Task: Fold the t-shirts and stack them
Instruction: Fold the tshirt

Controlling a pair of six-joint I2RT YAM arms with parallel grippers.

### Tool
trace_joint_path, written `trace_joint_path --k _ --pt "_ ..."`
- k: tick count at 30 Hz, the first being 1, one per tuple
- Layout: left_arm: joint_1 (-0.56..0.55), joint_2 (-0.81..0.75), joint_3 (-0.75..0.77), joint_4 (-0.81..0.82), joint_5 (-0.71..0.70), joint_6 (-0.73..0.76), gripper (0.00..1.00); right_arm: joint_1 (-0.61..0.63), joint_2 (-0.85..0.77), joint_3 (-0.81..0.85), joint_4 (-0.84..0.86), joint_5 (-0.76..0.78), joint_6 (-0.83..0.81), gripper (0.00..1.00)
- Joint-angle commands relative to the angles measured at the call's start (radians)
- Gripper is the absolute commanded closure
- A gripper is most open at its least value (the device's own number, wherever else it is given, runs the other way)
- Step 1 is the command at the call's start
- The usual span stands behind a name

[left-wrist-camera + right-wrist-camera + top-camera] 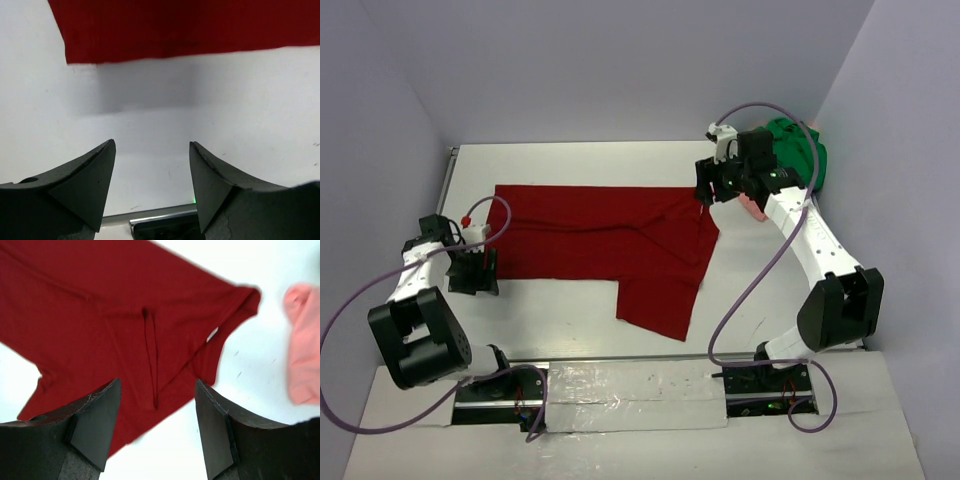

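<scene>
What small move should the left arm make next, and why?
Probably ease the left gripper forward to the red shirt's near-left corner and close on it: its open, empty jaws hang over the table just short of that corner, and the shirt lies spread wide.

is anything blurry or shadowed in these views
Left wrist: the edge of the red shirt is soft, with a grey shadow on the table beside it; right wrist: the pink shirt is smeared and the table washes out white; top: sharp, evenly lit.
</scene>
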Motion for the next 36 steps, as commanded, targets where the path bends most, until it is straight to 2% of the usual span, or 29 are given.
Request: trace_joint_path --k 1,8,21,28,36 --pt "0.057 0.031 -0.002 0.001 0.009 0.063 0.31 -0.019 -0.026 -0.003 -0.015 -0.044 -0.016 0.32" --pt "0.123 0.052 -0.022 0.113 0.04 0.055 0.32 -0.032 -0.067 -0.052 -0.012 -0.132 -0.05 0.33" --pt "0.127 0.044 -0.086 0.286 0.101 0.009 0.32 -0.033 -0.092 -0.109 -0.042 -0.215 -0.09 0.36" --pt "0.127 0.056 -0.088 0.389 0.076 -0.044 0.31 -0.033 -0.116 -0.145 -0.037 -0.249 -0.114 0.36" --pt "0.128 0.125 -0.051 0.427 0.061 -0.089 0.32 -0.033 -0.107 -0.159 -0.037 -0.261 -0.131 0.37"
